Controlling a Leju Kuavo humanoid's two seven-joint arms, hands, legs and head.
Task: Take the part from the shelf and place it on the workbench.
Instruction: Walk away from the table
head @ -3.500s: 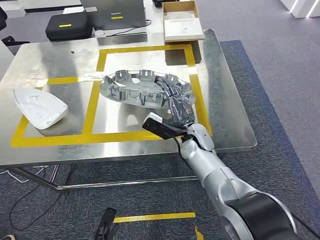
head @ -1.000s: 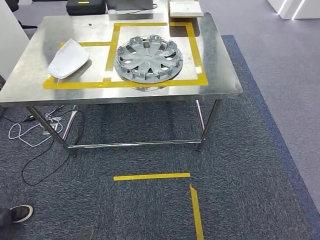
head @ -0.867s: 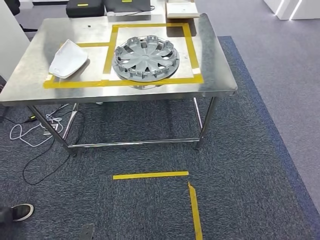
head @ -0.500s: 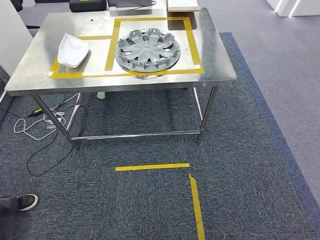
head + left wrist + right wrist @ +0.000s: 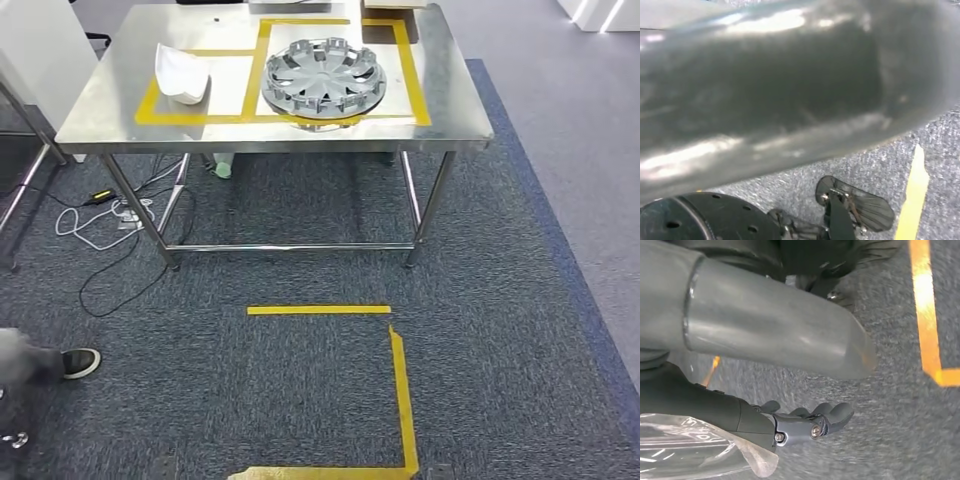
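Now the hubcap (image 5: 324, 76) lies flat on the workbench (image 5: 453, 110), inside the yellow tape. My right hand (image 5: 806, 422) hangs over carpet, fingers loosely extended, holding nothing; my left hand is empty too.

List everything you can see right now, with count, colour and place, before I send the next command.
Wheel cover: one, silver-grey, flat on the workbench inside the right taped square.
White part: one, white, on the workbench inside the left taped square.
Workbench: one, bare steel top on metal legs, ahead of the robot.
Tape on the workbench: yellow, outlining two adjoining squares.
Floor tape: yellow, strips forming a corner on the dark carpet.
Cables: white and dark, on the carpet under the workbench's left end.
Person's shoe: one, dark with a white sole, at the left edge of the carpet.
Right hand: dark fingers fairly straight, holding nothing, hanging above the carpet.
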